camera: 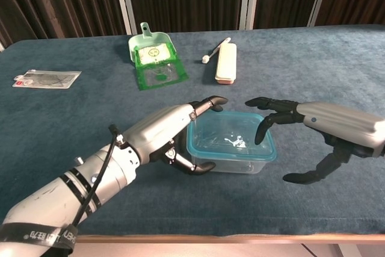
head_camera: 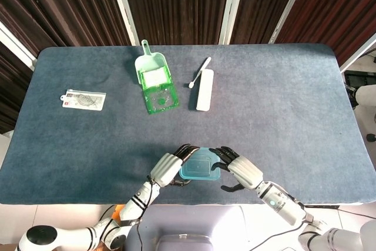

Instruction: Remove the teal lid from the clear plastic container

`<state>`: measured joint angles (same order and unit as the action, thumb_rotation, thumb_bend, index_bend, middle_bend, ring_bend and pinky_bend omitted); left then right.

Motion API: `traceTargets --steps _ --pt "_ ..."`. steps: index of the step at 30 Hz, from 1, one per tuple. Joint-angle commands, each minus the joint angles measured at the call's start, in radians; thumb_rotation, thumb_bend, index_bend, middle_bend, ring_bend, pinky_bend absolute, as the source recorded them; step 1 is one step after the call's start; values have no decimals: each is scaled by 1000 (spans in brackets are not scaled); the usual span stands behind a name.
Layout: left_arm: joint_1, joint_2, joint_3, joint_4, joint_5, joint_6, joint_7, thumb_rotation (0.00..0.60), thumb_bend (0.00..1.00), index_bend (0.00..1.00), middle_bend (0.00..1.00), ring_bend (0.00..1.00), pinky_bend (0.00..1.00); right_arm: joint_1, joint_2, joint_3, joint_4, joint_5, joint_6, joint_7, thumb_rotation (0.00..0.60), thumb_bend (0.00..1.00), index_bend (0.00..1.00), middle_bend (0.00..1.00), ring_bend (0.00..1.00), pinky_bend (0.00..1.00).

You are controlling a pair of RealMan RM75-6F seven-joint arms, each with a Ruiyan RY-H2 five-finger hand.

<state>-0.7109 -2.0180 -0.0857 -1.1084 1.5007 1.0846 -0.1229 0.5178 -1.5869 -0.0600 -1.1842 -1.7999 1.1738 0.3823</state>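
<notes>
**Both hands at the lidded container, near the table's front edge**

The left hand [camera: 165,133] grips the left end of the clear plastic container [camera: 231,161]: the chest view shows its upper fingers [camera: 207,104] arched over the far left corner of the teal lid [camera: 228,138] and a lower digit hooked along the near wall. From the head view the same hand [head_camera: 167,168] shows as a pale back with dark fingertips against the lid [head_camera: 200,164], and the lower digit is visible too, at the container's near left corner.

The right hand [camera: 319,126] is spread wide and holds nothing. In the chest view its fingertips [camera: 264,129] reach over the lid's right side, but whether they touch it cannot be told; the thumb hangs low, clear of the container. In the head view this hand [head_camera: 241,168] lies just beside the lid's right edge.

The lid sits on the container, which stands on the blue table [head_camera: 282,104].

Farther back lie a green dustpan [head_camera: 155,83], a white case [head_camera: 204,89] with a cotton swab [head_camera: 200,73] beside it, and, well off to the left, a flat packet [head_camera: 84,100].
</notes>
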Motion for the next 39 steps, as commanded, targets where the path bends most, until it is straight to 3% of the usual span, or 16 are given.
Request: traceTargets --steps 1,20,26,39 --pt "5 2 9 0 12 9 -13 600 348 0 645 446 558 7 -11 0 1 13 -4 13 600 339 489 56 0 0" --pt "18 1 29 39 31 14 -82 600 351 0 669 463 526 30 -60 2 19 43 24 71 600 341 548 88 0 0" --pt "22 1 33 46 39 19 -93 600 351 0 671 465 524 35 -68 3 29 49 36 77 600 389 585 104 0 0" --pt "24 -1 37 60 48 22 -99 600 351 0 679 471 535 39 -65 -6 32 58 52 69 600 389 585 104 0 0"
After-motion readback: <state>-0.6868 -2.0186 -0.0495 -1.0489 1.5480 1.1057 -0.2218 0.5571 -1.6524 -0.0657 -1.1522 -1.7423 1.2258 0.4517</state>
